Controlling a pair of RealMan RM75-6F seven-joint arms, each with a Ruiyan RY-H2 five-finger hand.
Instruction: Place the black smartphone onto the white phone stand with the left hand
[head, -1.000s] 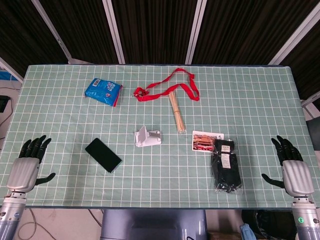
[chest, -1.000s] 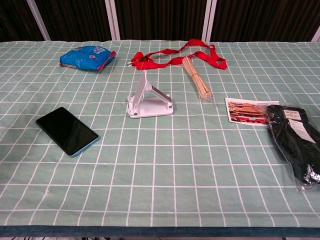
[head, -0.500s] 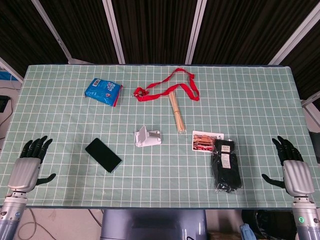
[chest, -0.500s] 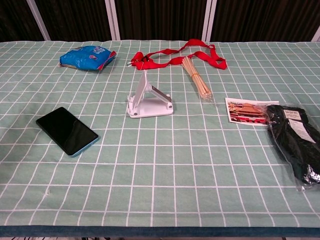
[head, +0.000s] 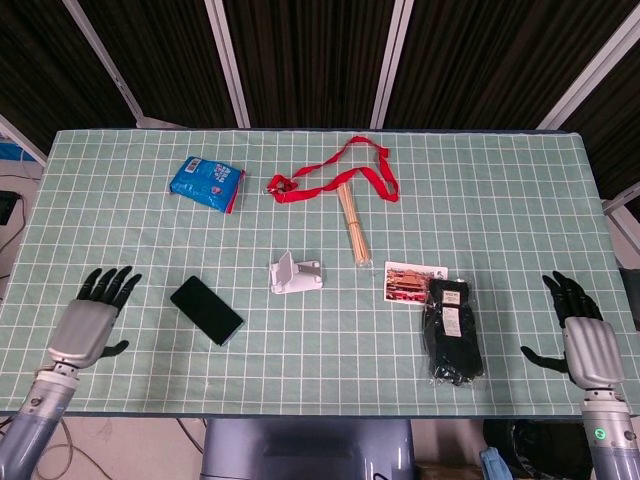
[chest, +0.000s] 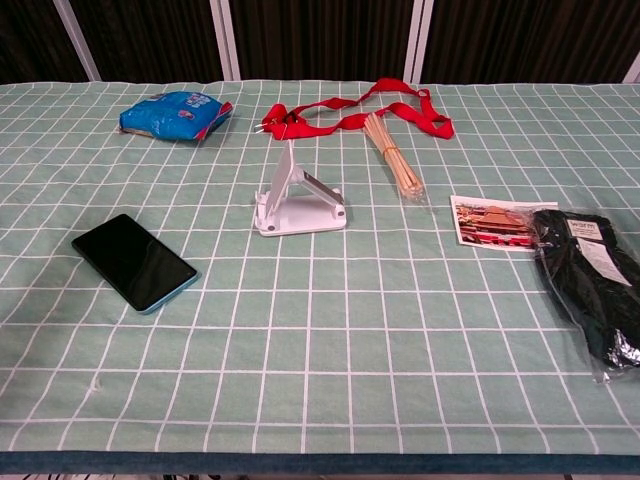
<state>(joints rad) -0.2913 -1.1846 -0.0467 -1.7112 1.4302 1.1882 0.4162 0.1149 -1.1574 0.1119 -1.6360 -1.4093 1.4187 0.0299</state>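
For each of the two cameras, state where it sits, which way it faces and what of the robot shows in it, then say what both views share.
Head view: high above the near edge, looking steeply down on the whole table; the left hand and right hand show at the bottom corners, open.
Chest view: low at the near edge, looking across the table toward the dark back wall; no part of the robot shows.
Shared: phone, stand, red lanyard, sticks, blue packet, postcard, black bag.
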